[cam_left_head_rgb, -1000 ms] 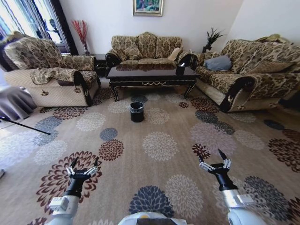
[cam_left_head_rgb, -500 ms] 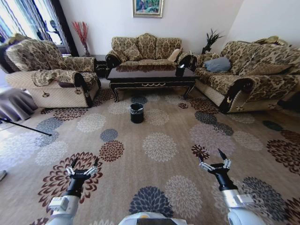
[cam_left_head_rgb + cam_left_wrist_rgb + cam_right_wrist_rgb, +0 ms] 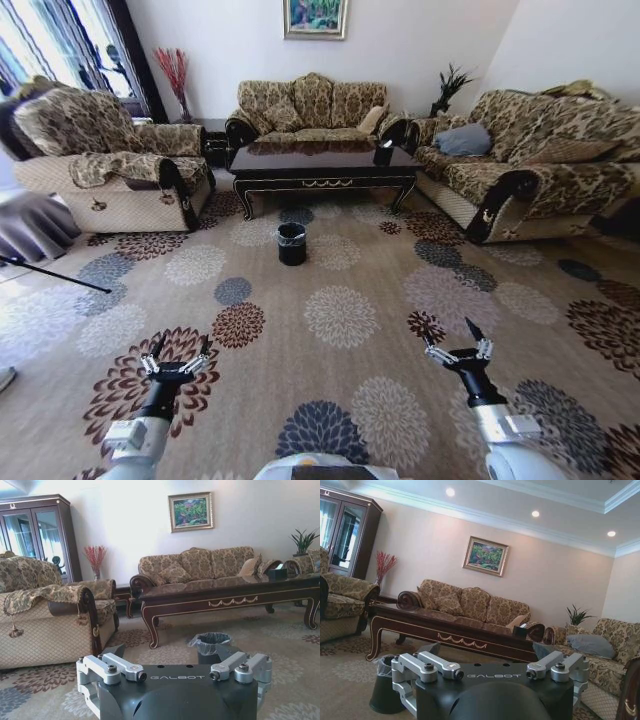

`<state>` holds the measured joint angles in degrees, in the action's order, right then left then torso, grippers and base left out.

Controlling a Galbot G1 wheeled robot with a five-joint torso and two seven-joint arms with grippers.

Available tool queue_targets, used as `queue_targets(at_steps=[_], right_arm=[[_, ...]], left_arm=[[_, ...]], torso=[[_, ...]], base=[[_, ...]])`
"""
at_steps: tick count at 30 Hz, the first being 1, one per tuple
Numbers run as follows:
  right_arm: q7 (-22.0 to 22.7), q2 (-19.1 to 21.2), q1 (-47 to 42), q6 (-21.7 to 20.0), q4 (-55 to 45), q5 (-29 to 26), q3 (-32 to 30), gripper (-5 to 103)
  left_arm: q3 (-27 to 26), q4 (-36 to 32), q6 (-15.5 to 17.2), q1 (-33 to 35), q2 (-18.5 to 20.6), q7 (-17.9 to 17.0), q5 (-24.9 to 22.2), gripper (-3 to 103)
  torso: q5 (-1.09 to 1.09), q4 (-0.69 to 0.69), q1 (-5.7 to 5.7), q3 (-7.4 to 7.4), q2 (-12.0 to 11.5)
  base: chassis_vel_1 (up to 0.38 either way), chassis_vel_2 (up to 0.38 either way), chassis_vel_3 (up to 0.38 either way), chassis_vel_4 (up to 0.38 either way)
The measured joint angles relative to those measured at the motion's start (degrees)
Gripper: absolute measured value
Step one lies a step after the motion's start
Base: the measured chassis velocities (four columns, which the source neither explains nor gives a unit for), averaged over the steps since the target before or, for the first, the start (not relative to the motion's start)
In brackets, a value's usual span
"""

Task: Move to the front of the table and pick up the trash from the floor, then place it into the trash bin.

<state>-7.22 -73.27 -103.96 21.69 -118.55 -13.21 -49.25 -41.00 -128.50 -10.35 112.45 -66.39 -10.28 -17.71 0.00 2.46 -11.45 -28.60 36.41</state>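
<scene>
The long dark table (image 3: 320,165) stands far ahead in front of the back sofa, also seen as table (image 3: 225,597) and table (image 3: 445,630) in the wrist views. The black trash bin (image 3: 291,243) sits on the carpet just before the table; bin (image 3: 210,647) and bin (image 3: 385,690) appear past the fingers. The trash is out of view. My left gripper (image 3: 181,346) and right gripper (image 3: 457,338) hover high over the carpet near me, both open and holding nothing, far short of the bin. From the wrists, the left gripper (image 3: 172,655) and right gripper (image 3: 490,661) point toward the table.
Patterned sofas flank the route: armchair (image 3: 110,160) on the left, sofa (image 3: 530,165) on the right, sofa (image 3: 310,105) behind the table. A black box (image 3: 384,152) rests on the table. A thin dark pole (image 3: 55,273) lies at the left. Wide flowered carpet (image 3: 340,310) stretches ahead.
The whole head picture has shifted slightly, with table and bin a little lower, so the camera has moved. Both grippers hold the same open pose.
</scene>
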Motion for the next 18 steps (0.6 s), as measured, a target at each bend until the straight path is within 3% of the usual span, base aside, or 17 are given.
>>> queue_targets(at_steps=[18], right_arm=[[0.0, 0.0, 0.0, 0.0, 0.0, 0.0, 0.0, 100]], left_arm=[[0.0, 0.0, 0.0, 0.0, 0.0, 0.0, 0.0, 100]], torso=[[0.0, 0.01, -1.72, -2.54, 4.29]], base=[[0.0, 0.0, 0.0, 0.0]])
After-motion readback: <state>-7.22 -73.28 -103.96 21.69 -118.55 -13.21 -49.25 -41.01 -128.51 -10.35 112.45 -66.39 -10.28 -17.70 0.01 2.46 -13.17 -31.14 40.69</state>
